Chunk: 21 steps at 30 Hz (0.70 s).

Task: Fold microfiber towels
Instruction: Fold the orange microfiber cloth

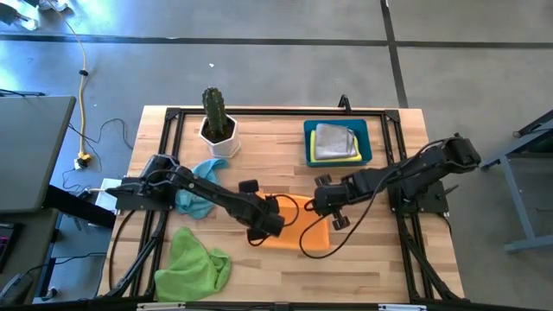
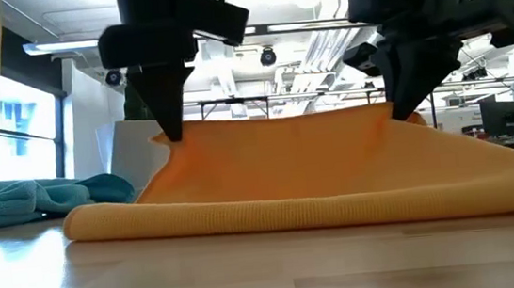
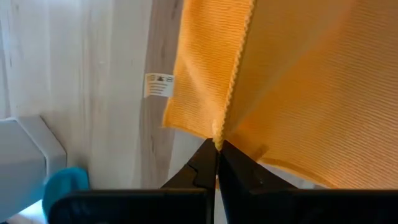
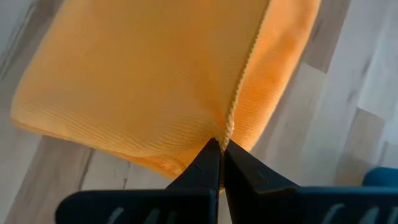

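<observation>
The orange towel point(image 1: 308, 231) lies near the middle of the bench point(image 1: 363, 259), toward its front edge, and its upper layer is lifted off the wood at two corners — the low view shows that raised edge stretched level between two dark claws, with the rest of the cloth sagging down to a rounded fold on the bench. The left claw point(image 3: 217, 144) is pressed together on one corner, pinching the stitched hem between its fingertips; a small white care label point(image 3: 159, 85) shows at the towel's edge beside it. The right claw point(image 4: 221, 144) is likewise pinched shut on the hem at the other corner.

Around this, a light blue towel point(image 1: 197, 192) lies crumpled under the left arm, and a lime green towel point(image 1: 197, 263) sits bunched at the front left corner. At the back of the bench a blue bin point(image 1: 338, 142) holds a grey towel point(image 1: 335, 140) lying on a yellow one point(image 1: 313, 155). A potted cactus point(image 1: 215, 117) stands upright to the left of the bin.
</observation>
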### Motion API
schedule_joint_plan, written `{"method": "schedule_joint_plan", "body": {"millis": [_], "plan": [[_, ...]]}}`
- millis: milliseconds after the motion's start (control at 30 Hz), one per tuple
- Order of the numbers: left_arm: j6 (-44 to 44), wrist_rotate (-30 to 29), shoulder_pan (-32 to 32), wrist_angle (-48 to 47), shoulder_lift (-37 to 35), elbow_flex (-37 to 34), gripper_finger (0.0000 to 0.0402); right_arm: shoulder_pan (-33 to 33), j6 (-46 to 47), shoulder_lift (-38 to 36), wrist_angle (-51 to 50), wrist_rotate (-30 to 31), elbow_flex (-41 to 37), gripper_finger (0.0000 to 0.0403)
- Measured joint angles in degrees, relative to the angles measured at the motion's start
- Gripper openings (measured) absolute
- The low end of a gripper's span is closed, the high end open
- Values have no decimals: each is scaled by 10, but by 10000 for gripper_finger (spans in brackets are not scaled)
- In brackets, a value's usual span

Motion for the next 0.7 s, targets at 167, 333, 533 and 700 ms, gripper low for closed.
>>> {"method": "schedule_joint_plan", "body": {"millis": [167, 333, 533, 700], "plan": [[10, -3, 13, 1, 0, 0, 1, -11, -19, 0, -10, 0, 0, 0], [16, -5, 23, 1, 0, 0, 1, -20, -31, 0, -20, -1, 0, 0], [17, -8, 25, 0, 0, 0, 1, -28, -25, 0, -25, 17, 0, 24], [18, -9, 27, 0, 0, 0, 1, -28, -19, 0, -41, 34, 0, 93]]}}
